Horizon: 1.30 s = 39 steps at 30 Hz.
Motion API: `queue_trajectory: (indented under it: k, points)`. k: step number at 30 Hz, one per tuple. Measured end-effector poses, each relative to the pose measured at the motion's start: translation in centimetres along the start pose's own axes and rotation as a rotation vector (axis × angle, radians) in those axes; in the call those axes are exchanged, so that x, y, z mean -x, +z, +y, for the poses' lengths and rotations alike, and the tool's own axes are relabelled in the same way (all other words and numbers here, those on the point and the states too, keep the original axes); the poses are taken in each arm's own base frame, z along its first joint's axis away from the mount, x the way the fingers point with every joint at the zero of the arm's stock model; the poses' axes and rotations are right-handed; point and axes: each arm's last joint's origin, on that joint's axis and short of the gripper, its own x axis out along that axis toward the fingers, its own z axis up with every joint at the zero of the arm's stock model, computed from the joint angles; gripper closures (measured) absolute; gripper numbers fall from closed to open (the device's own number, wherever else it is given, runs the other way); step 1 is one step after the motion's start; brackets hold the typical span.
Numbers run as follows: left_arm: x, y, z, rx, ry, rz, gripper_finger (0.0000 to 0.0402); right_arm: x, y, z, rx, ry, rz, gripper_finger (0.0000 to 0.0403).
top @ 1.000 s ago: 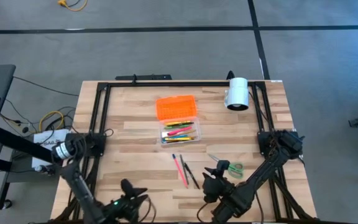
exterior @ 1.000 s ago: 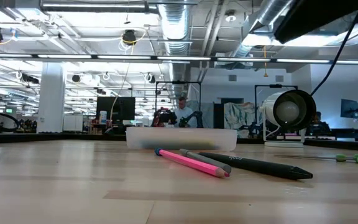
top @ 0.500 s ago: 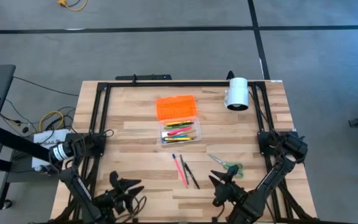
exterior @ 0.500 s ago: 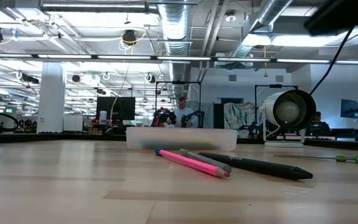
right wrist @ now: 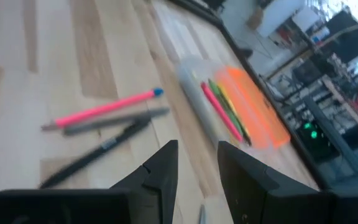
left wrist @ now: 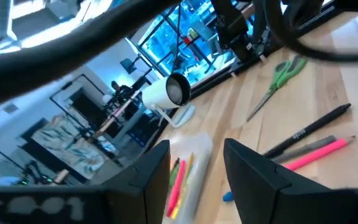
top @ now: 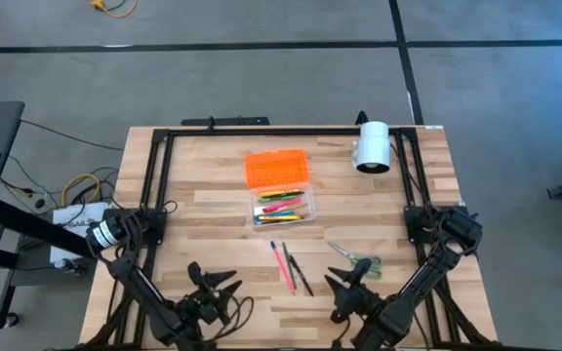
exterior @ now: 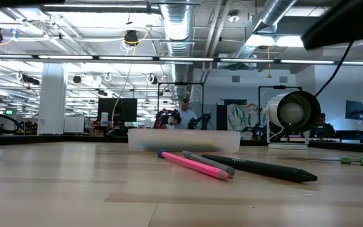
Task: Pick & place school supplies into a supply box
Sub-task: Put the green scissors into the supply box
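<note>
The supply box (top: 283,210) is a clear case in the table's middle with several coloured pens inside. Its orange lid (top: 278,168) lies just beyond it. On the wood nearer me lie a pink pencil (top: 282,265), a grey pencil (exterior: 210,162) and a black pen (top: 301,275). Green-handled scissors (top: 357,258) lie to their right. My left gripper (top: 218,288) hovers open near the front edge, left of the pencils, pointing at the box (left wrist: 188,174). My right gripper (top: 349,283) hovers open just in front of the scissors, with the pencils (right wrist: 104,107) ahead of it. Neither holds anything.
A white cylinder (top: 372,146) lies on its side at the far right corner. A black frame (top: 261,132) runs along the table's far edge and both sides. Bare wood lies to the left of the box and along the front edge between the two arms.
My left gripper has gone toward the table's far edge, risen a little, and rolled about its wrist. My right gripper has sunk and shifted slightly toward the right edge, and is still moving. Both stay open. The pencils, scissors and box have not moved.
</note>
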Motion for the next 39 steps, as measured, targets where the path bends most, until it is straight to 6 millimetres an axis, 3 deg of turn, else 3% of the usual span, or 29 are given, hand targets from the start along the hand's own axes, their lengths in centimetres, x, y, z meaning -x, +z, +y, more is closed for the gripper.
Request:
queue_trajectory:
  k: [8,12,17,22,27,33,35,39]
  points:
    - [0.0,5.1,-0.5,-0.145,-0.002,0.001,0.0258,0.5,5.1,0.6,0.09,0.063,-0.096,0.0294]
    - [-0.2,7.4,-1.0,-0.221,-0.084,0.051,0.0258,0.8,7.0,0.9,0.154,0.087,-0.152,0.0294]
    - [-1.0,9.7,-2.5,-0.278,-0.347,0.073,0.0258,0.9,8.0,1.2,0.225,0.098,-0.198,0.0294]
    - [-1.9,11.9,-3.7,-0.28,-0.727,-0.078,0.0258,1.5,8.3,1.5,0.219,0.118,-0.224,0.0294]
    - [-2.8,12.6,-4.0,-0.308,-0.898,-0.19,0.0258,2.8,8.7,2.4,0.234,0.276,-0.268,0.0294]
    - [-4.0,12.7,-3.9,-0.351,-0.935,-0.246,0.0258,6.5,9.7,4.0,0.398,0.603,-0.5,0.0294]
    - [-4.1,13.0,-3.8,-0.384,-0.896,-0.282,0.0258,7.4,9.4,4.2,0.483,0.601,-0.545,0.0294]
    - [-4.3,13.5,-2.9,-0.463,-0.764,-0.287,0.0258,8.0,9.2,3.5,0.531,0.437,-0.531,0.0294]
